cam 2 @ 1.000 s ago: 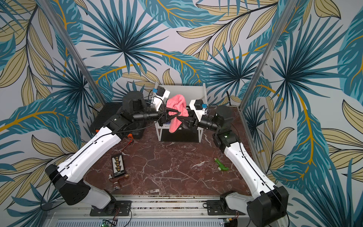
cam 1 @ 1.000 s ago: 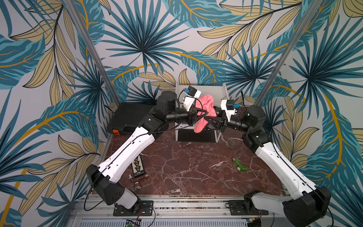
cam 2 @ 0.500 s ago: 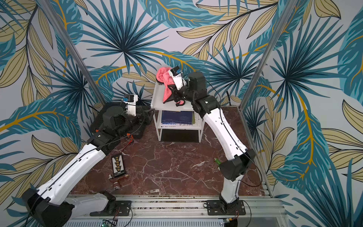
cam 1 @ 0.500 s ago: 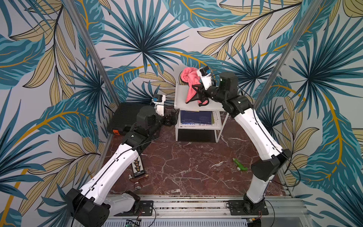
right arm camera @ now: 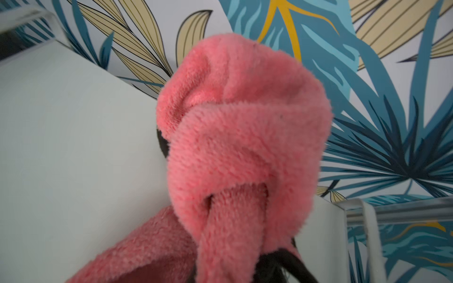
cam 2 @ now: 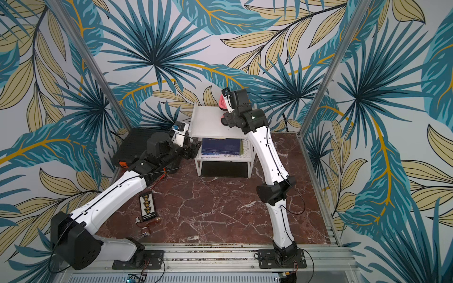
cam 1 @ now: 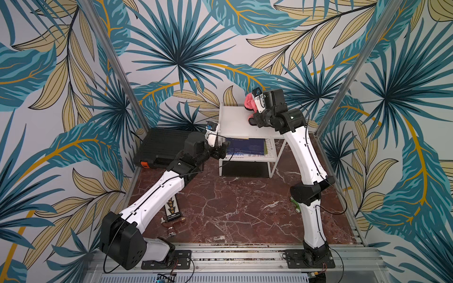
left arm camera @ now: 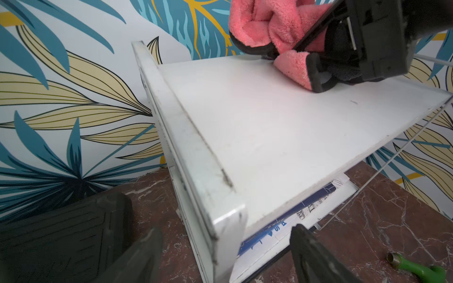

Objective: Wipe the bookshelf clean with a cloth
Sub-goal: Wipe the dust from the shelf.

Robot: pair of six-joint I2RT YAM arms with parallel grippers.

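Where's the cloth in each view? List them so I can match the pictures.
Top view: cloth near the middle of the top board's back edge.
Top view: cloth on that same spot.
Left wrist: cloth at the board's far end.
Right wrist: cloth close up, filling the centre.
Shared landmark: the white top board.

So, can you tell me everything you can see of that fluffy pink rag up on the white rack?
The soft, fleecy pink cloth has dark grey-black edging and backing. It is bunched and twisted into thick folds rather than spread flat, and is pinched in the shut right gripper. It sits near the back edge of the top board of the small white two-tier bookshelf. One folded end appears to rest on the board, and the rest bulges up above it.
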